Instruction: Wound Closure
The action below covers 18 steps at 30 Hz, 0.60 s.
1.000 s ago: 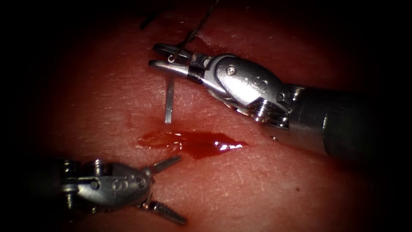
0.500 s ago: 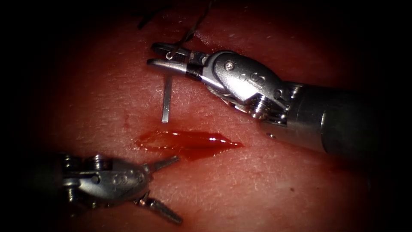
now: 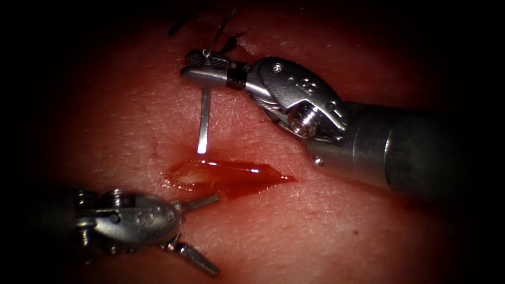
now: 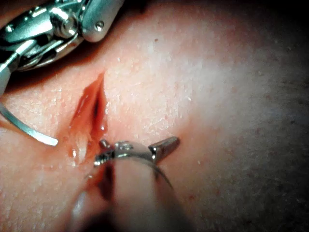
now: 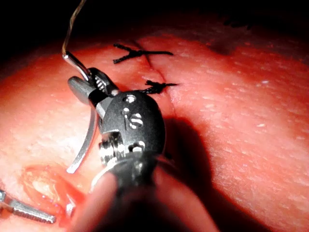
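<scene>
Right tool (image 3: 202, 67): jaws clamped on the needle (image 3: 204, 122) near its swaged end, where the thread (image 3: 223, 26) leaves and runs up and away. Needle body hanging down from the jaws, point just above the upper edge of the cut (image 3: 226, 176), free of the tissue (image 3: 368, 236) (no part buried, as far as can be seen). Seen in the right wrist view too: needle (image 5: 86, 140) curving down from the tool (image 5: 89, 89), tip near the open wound. Left tool (image 3: 197, 229): jaws spread wide, holding nothing, below the cut at its left end, upper jaw close to the wound's lower edge. Cut gaping, with red fluid (image 3: 252, 176) pooled inside it. Two tied stitches (image 5: 145, 53) with short dark ends across the closed part of the cut, beyond the right tool.
</scene>
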### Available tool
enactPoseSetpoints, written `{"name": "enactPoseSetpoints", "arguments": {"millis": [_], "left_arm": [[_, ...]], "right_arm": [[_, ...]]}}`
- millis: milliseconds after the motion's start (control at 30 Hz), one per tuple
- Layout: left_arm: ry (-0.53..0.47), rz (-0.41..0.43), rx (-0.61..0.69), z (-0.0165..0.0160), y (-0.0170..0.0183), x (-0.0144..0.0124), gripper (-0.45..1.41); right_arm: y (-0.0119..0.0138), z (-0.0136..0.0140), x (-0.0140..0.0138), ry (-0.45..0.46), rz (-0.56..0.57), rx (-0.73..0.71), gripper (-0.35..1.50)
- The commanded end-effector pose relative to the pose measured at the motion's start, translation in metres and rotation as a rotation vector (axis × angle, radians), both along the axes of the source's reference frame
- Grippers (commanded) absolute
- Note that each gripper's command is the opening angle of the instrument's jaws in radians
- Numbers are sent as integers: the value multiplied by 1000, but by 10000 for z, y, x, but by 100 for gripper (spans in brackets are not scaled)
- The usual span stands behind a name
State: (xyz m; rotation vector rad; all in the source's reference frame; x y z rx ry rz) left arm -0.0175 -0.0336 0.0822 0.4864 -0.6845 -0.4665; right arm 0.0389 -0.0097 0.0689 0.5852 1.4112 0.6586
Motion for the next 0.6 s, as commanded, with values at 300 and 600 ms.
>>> {"name": "enactPoseSetpoints", "arguments": {"millis": [300,600], "left_arm": [[-3,7,6,6,-4,0,76],[0,16,14,6,-4,7,76]], "right_arm": [[13,10,15,-1,12,180,-35],[20,12,17,20,46,279,-35]]}}
